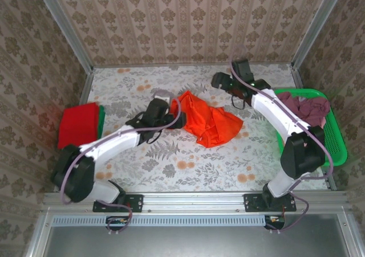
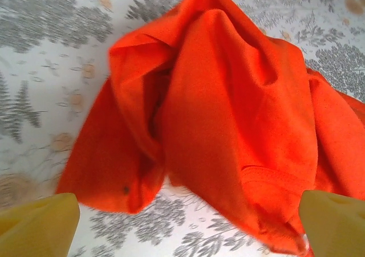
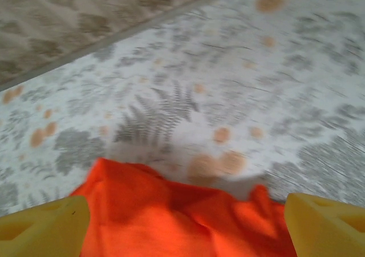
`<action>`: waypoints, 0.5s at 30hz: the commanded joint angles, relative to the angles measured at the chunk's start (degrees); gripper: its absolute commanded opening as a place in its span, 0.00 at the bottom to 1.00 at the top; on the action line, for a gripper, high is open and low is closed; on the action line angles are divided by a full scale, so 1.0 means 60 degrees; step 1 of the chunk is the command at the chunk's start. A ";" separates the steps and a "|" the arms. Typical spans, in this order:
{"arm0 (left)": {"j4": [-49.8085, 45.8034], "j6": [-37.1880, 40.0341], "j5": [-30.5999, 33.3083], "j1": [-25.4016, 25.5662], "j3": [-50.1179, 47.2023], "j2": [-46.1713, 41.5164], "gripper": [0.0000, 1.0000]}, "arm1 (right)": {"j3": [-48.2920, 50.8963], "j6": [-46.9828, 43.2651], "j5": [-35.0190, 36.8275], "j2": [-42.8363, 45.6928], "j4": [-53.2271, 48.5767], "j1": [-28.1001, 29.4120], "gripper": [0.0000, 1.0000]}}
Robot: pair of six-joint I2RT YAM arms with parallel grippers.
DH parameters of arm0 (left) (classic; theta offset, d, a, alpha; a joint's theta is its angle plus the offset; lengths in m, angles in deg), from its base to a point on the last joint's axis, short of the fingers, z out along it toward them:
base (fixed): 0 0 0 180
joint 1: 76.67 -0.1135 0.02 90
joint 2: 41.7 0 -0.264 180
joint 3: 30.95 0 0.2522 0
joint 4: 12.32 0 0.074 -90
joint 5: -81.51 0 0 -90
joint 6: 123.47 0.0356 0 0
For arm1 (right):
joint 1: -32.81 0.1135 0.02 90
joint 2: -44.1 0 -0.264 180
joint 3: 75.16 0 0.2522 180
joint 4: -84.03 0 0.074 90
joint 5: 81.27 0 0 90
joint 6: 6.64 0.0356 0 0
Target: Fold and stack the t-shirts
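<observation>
Far left of the orange tee [image 1: 210, 122]: red tee [image 1: 78, 123], folded, on top of a dark green tee [image 1: 101, 115], only its edge showing. Left claw [image 2: 182, 228] just left of the orange tee, jaws wide, holding nothing, cloth bunched right ahead of it. The orange tee is mid-counter [image 1: 171, 166], crumpled, unfolded. Right claw [image 3: 182, 228] at its far right edge, jaws wide, empty. Well right of the orange tee: green basket [image 1: 336, 137] with a mauve heap [image 1: 305, 106] in it.

Handling: light, limp, bunches and drags; probably needs spreading flat first. Best hold is a pinch on a hem or shoulder edge, one claw per side.

Count: 1 orange, 1 red, 1 dark green; can't tell how many in the mauve heap; 1 basket.
</observation>
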 commanded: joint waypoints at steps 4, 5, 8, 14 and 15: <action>-0.1350 -0.0551 -0.1933 -0.0134 0.1367 0.1706 1.00 | 0.1701 0.0450 0.0119 0.1128 0.0080 -0.0713 0.89; -0.1304 -0.0592 -0.2263 -0.0177 0.1482 0.1935 0.98 | 0.1833 0.0436 0.0163 0.1200 0.0061 -0.0798 0.89; -0.1602 -0.0644 -0.3355 -0.0184 0.1981 0.2753 0.93 | 0.2028 0.0392 0.0157 0.1295 -0.0030 -0.1007 0.89; -0.1322 -0.1019 -0.3735 -0.0215 0.1961 0.3297 0.22 | 0.1763 -0.0158 -0.0024 0.1038 -0.0256 -0.1112 0.89; -0.1329 -0.1018 -0.3555 -0.0287 0.1952 0.3191 0.00 | 0.1725 -0.0264 -0.0093 0.0958 -0.0275 -0.1122 0.89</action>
